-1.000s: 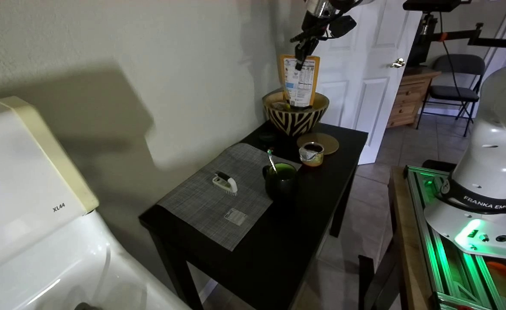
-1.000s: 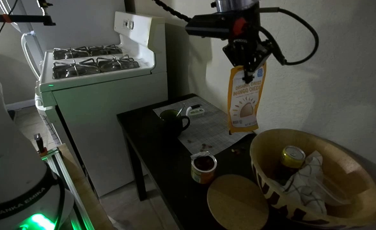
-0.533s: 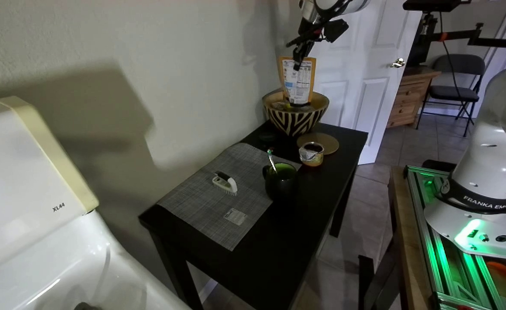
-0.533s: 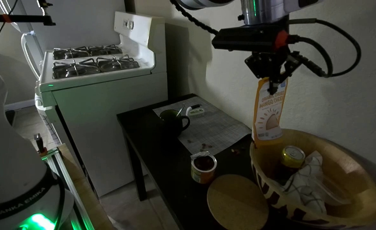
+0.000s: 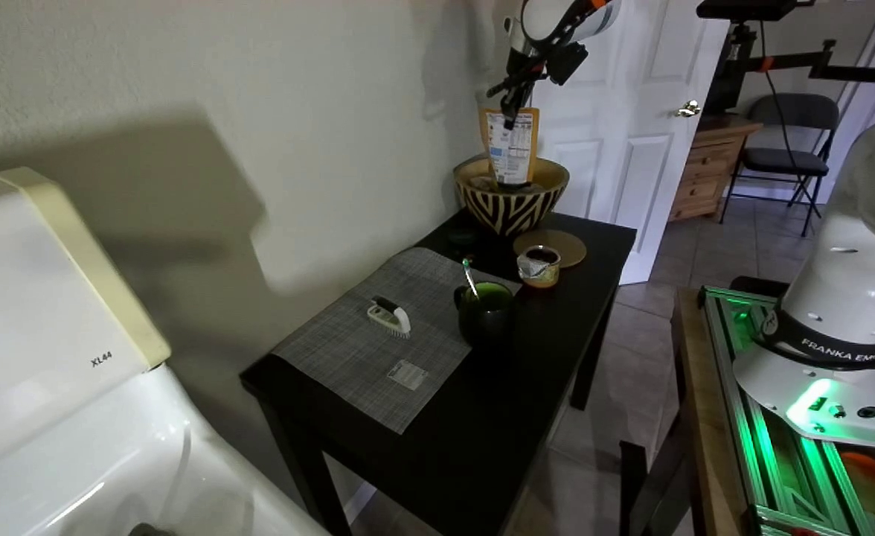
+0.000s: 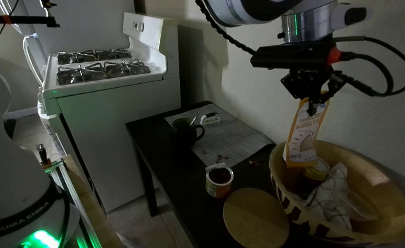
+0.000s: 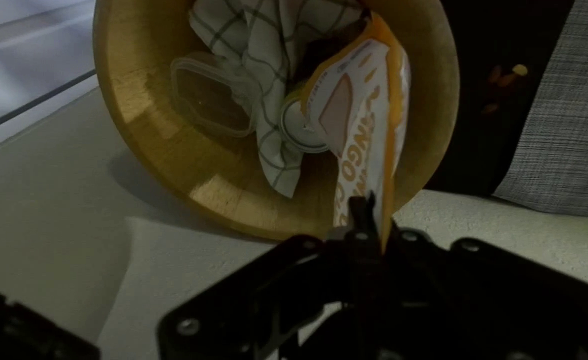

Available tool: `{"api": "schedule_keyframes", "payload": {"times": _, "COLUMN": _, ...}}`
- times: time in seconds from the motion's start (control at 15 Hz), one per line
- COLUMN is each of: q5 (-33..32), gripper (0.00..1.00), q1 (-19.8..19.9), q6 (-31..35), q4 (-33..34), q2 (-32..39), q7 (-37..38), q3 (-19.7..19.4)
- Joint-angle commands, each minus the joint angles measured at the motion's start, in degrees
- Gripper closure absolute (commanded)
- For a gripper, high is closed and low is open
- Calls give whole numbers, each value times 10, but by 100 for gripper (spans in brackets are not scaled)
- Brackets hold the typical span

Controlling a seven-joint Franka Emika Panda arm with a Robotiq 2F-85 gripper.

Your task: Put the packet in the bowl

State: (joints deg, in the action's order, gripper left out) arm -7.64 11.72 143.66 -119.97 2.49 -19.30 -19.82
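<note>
My gripper [image 6: 312, 109] is shut on the top edge of the packet [image 6: 305, 143], an orange and white pouch. The packet hangs down, tilted, over the bowl [image 6: 381, 179]. In the wrist view the packet [image 7: 356, 120] runs from the fingertips [image 7: 374, 220] down over the bowl [image 7: 141, 120] and partly covers a can. In an exterior view the packet's [image 5: 510, 152] lower end shows at the opening of the zigzag-striped bowl [image 5: 508, 212]. I cannot tell whether the packet touches the can or the bowl wall.
The bowl holds a yellow can [image 6: 316, 168], a checked cloth [image 6: 330, 198] and a clear plastic container [image 6: 359, 208]. A round board [image 6: 256, 217], an opened foil-lid cup [image 6: 219, 182] and a dark mug [image 6: 185, 132] stand beside it. The wall is close behind the bowl.
The gripper and packet have moved from beside the bowl to over it and come lower. The packet hangs more tilted. The gripper has stayed shut on it.
</note>
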Motion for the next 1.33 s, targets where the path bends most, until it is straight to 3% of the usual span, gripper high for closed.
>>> {"api": "schedule_keyframes", "payload": {"times": 0.0, "q5": -32, "gripper": 99, "q1": 15, "q6": 25, "q4": 24, "q2": 24, "q7": 6, "q3": 20}}
{"api": "schedule_keyframes", "payload": {"times": 0.47, "q5": -30, "gripper": 99, "q1": 13, "q6": 38, "q4": 50, "q2": 25, "q7": 15, "q3": 41}}
{"api": "schedule_keyframes", "payload": {"times": 0.8, "q5": 18, "gripper": 99, "q1": 14, "q6": 24, "q4": 29, "q2": 16, "q7": -46, "q3": 62}}
{"api": "schedule_keyframes", "payload": {"times": 1.27, "q5": -7, "gripper": 99, "q1": 12, "q6": 3, "q4": -2, "q2": 12, "q7": -77, "q3": 69}}
